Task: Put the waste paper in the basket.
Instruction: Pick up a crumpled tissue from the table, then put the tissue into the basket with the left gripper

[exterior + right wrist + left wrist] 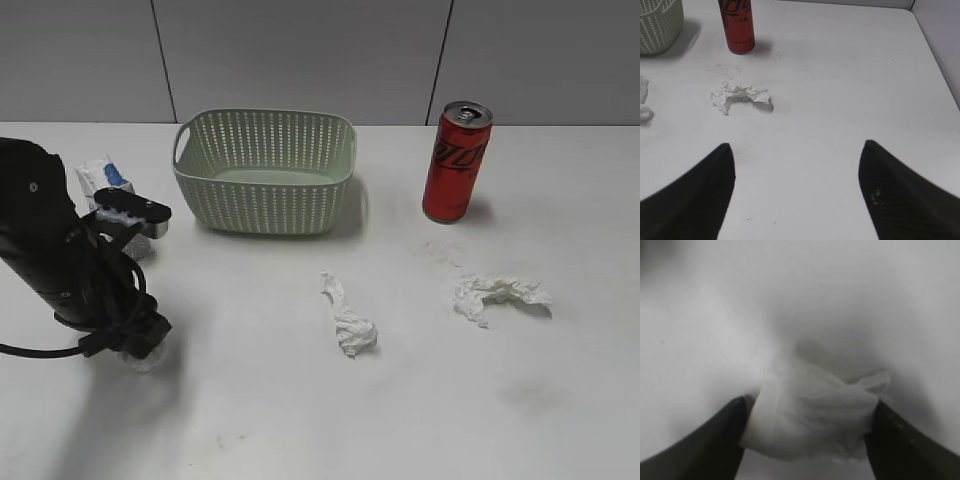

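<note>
Beside basket (265,170): carton (105,180) | left end effector (807,432) seemingly clamping wad (810,420) | right end effector (796,187) spread wide, empty

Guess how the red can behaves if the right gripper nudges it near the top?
The red can stands tall and narrow on the table, so it probably tips rather than slides. Once down, its round body would likely roll. Its tab looks opened, so it may be light or spill.

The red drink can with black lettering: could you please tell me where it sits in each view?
Exterior view: the red drink can stands upright, upper right, right of the pale green perforated plastic basket.
Left wrist view: not in it.
Right wrist view: the can at top left.
Shared landmark: the basket, left of the can.
</note>
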Controlling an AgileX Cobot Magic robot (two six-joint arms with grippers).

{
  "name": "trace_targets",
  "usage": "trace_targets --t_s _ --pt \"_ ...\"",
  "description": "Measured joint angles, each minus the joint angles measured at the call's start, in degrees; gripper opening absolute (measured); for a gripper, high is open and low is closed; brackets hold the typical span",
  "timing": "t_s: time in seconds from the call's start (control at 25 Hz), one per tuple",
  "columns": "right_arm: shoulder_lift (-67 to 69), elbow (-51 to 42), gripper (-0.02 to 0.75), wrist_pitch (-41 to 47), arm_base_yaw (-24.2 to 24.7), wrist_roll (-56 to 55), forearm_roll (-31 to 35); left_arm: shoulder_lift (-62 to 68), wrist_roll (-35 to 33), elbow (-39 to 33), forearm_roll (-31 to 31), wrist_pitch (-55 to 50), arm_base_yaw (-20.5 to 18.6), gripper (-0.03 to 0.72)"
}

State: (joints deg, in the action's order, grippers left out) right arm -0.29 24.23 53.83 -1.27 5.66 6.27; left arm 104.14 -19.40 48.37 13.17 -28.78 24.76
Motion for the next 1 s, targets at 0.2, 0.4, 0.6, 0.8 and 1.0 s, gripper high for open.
trace_targets --t_s 0.2,0.4,0.6,0.8,1.0 --pt "0.0 0.0 0.584 0.0 0.0 0.0 0.0 -4.9 0.0 0.0 0.1 -0.9 0.0 0.078" --pt "0.0 0.0 0.584 0.0 0.0 0.0 0.0 -12.4 0.0 0.1 0.3 -1.3 0.0 0.013" --pt "0.0 0.0 0.584 0.0 0.0 0.0 0.0 -18.2 0.0 4.4 0.3 2.0 0.0 0.011" --pt "0.0 0.0 0.584 0.0 0.0 0.0 0.0 -18.8 0.0 10.9 0.3 13.5 0.0 0.011" --pt "0.0 0.0 0.584 0.0 0.0 0.0 0.0 -15.2 0.0 14.0 0.7 31.3 0.0 0.011"
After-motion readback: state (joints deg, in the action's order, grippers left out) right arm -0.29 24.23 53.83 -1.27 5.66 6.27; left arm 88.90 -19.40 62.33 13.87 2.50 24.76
